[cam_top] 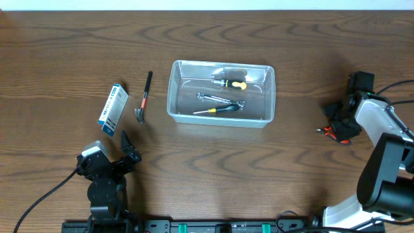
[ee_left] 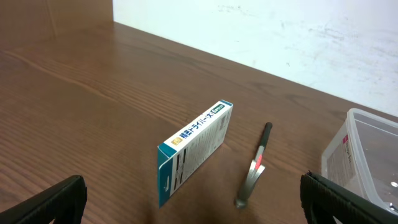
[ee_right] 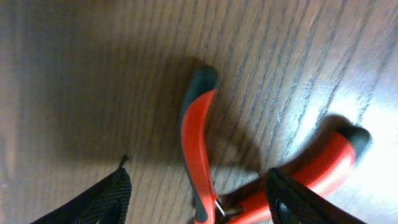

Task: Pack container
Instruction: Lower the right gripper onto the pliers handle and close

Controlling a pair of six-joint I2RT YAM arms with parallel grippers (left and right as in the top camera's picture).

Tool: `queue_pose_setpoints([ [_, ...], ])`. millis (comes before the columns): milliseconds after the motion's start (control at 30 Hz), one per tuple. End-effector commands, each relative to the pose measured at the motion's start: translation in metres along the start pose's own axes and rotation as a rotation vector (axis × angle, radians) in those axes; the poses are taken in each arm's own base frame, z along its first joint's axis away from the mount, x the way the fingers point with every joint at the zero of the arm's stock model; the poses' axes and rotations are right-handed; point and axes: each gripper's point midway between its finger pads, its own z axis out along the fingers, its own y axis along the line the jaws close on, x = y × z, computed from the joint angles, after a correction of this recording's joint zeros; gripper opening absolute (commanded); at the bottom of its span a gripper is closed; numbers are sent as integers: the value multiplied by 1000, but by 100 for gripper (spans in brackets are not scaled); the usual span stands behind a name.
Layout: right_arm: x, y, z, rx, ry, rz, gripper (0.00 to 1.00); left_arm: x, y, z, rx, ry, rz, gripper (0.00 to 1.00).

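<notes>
Table (cam_top: 65, 52) is dark wood with a clear grain, mostly matt, with a soft sheen where the light hits. The tub (cam_top: 221, 121) is clear plastic, smooth and glossy, a bit cloudy on the walls. Box (cam_top: 113, 109) looks like printed cardboard with a slight satin finish. Hammer (cam_top: 143, 98) has a bare shiny metal head, grip material hard to call. Pliers (ee_right: 199, 149) have smooth red handles with black rubbery-looking ends. Wall (ee_left: 280, 37) is matt white and scuffed.

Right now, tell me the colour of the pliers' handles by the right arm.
Pliers: red-orange handles with dark grey tips; clearest in the right wrist view.
</notes>
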Motion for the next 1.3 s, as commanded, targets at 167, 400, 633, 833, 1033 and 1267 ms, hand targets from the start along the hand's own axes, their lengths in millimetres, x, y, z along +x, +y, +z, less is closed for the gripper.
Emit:
queue_pose_setpoints([
  [167,2,-5,6,17,9,38,62,12,2,2,-8,25,18,98],
  [400,3,-6,6,19,17,72,57,12,2,2,-8,25,18,98],
  [633,4,-6,6,17,21,88,44,12,3,2,-8,25,18,98],
  [833,3,-6,6,17,20,92,35,12,3,2,-8,25,18,98],
  [1033,-1,-10,6,22,20,110,35,12,2,2,-8,25,18,98],
  [1267,-12,-20,7,34,19,164,37,12,2,2,-8,25,18,98],
])
